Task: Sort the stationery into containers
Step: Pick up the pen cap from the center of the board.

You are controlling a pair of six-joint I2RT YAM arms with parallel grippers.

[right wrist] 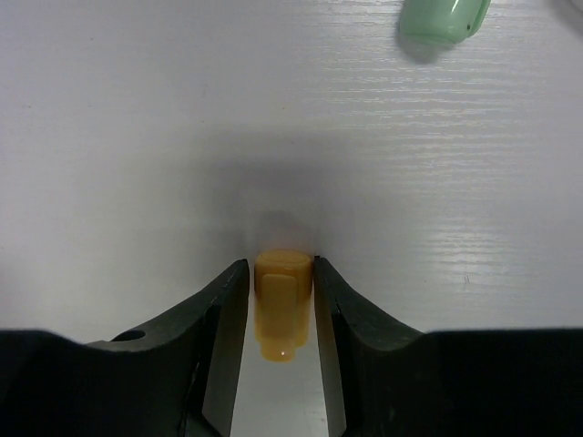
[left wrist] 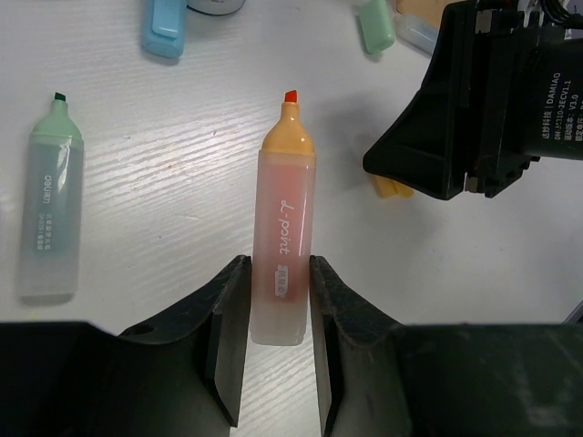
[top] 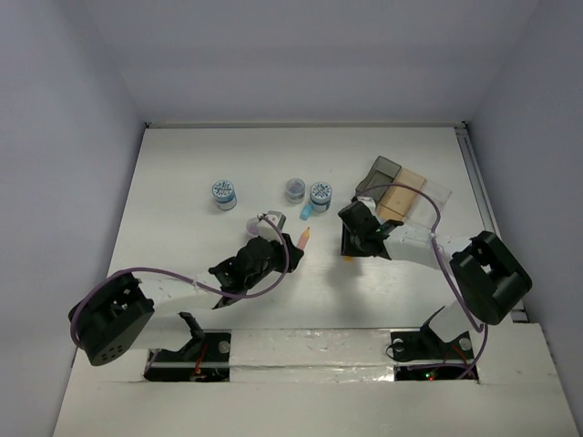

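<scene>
My left gripper (left wrist: 276, 266) is shut on an uncapped pink-orange highlighter (left wrist: 285, 246), whose orange tip points away from me; it also shows in the top view (top: 303, 238). My right gripper (right wrist: 281, 267) is closing on a small orange cap (right wrist: 281, 305) low over the table. A green highlighter (left wrist: 50, 205) lies to the left of the held one. A blue cap (left wrist: 164, 27) and a green cap (left wrist: 375, 25) lie farther off. Three jars (top: 223, 193) (top: 295, 188) (top: 321, 195) stand behind. The joined bins are dark grey (top: 383, 171), tan (top: 404, 193) and clear (top: 435, 196).
The right gripper's black body (left wrist: 483, 100) sits close to the right of the held highlighter. The green cap also shows in the right wrist view (right wrist: 442, 18). White walls enclose the table on three sides.
</scene>
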